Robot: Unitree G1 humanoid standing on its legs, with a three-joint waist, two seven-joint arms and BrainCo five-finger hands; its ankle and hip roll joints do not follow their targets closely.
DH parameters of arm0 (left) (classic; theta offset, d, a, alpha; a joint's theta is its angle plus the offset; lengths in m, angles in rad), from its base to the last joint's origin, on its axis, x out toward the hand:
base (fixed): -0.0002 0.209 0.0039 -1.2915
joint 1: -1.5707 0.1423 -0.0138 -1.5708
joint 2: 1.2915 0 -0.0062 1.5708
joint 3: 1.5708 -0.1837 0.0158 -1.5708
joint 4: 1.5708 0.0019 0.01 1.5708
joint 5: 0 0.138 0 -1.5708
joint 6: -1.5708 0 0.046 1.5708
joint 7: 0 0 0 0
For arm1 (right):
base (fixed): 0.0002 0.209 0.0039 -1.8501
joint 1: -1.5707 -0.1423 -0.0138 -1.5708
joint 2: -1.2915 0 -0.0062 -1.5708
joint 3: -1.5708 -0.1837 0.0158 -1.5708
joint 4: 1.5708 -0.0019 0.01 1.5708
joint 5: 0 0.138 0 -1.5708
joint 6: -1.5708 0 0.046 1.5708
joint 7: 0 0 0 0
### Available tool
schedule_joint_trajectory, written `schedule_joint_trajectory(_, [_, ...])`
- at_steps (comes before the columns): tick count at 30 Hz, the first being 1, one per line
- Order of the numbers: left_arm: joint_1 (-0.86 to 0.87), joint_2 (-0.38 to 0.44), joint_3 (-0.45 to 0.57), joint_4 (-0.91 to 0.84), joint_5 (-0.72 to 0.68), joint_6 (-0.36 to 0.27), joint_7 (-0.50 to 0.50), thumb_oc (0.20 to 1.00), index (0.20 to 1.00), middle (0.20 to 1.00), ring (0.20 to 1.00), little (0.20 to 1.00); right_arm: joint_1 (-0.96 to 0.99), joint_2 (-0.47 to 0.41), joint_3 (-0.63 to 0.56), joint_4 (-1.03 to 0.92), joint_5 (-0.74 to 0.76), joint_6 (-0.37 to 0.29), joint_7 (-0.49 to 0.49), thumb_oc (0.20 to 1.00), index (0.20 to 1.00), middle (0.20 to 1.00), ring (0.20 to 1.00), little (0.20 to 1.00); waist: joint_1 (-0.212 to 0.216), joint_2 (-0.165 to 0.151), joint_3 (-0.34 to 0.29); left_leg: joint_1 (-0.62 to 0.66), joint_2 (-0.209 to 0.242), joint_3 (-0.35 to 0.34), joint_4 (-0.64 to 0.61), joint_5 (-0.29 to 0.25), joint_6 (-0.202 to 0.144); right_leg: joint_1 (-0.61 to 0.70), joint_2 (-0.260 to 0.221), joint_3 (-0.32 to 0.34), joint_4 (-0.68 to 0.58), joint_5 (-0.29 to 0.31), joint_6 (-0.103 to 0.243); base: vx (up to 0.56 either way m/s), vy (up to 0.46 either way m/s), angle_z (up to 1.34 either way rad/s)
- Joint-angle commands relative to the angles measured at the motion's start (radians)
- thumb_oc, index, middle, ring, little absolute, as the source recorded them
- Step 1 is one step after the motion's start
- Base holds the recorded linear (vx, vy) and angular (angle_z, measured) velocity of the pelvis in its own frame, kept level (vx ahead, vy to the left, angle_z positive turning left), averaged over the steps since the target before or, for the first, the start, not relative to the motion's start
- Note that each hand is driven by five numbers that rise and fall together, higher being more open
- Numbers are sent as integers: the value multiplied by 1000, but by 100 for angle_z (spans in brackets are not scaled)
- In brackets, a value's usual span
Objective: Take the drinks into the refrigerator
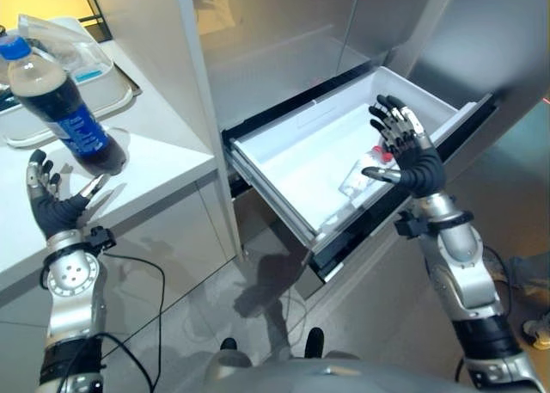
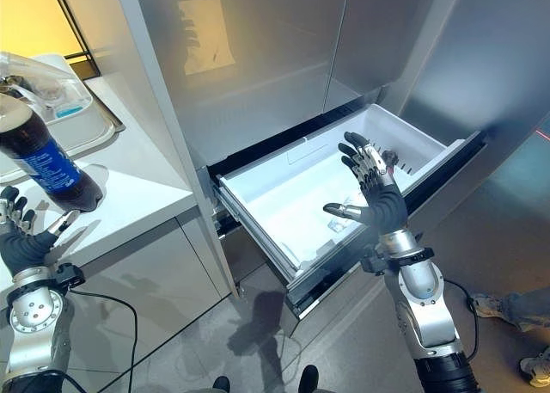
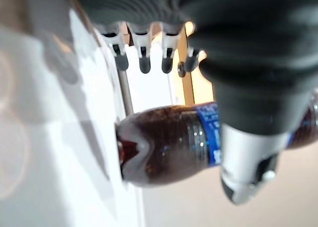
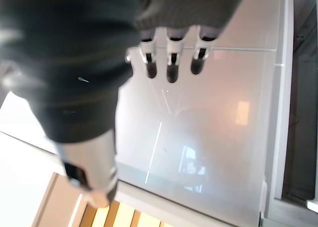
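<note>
In the open drawer (image 1: pixel 284 165) lies a clear bottle (image 1: pixel 363 174); both hands spread empty.

blue label on cola bottle (image 1: pixel 60 101), print unreadable, no other text

The right hand (image 4: pixel 99 63) fills the upper part of the frame, its dark ribbed cover in front, silver dark-tipped fingers (image 4: pixel 171 63) held straight and holding nothing. Past them lies a pale, glossy refrigerator panel (image 4: pixel 208 137). A light wooden strip (image 4: pixel 114 214) shows beyond its edge.
</note>
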Motion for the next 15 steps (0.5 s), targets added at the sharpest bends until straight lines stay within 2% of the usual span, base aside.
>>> schedule_joint_trajectory(1, [-94,105,35,66,0,-26,16,1000,1000,1000,1000,1000,-6,-23,-32,-121,24,-37,8,1000,1000,1000,1000,1000,-10,-2,-1,4,-47,-51,0,-68,72,45,-16,-18,140,-124,42,0,0,0])
schedule_joint_trajectory(15, [-118,158,-5,98,26,9,-62,1000,1000,1000,1000,1000,19,-18,-43,-151,52,-23,50,1000,1000,1000,1000,1000,-25,-19,2,10,-45,-39,0,-72,69,52,-6,-5,125,-117,43,0,0,0])
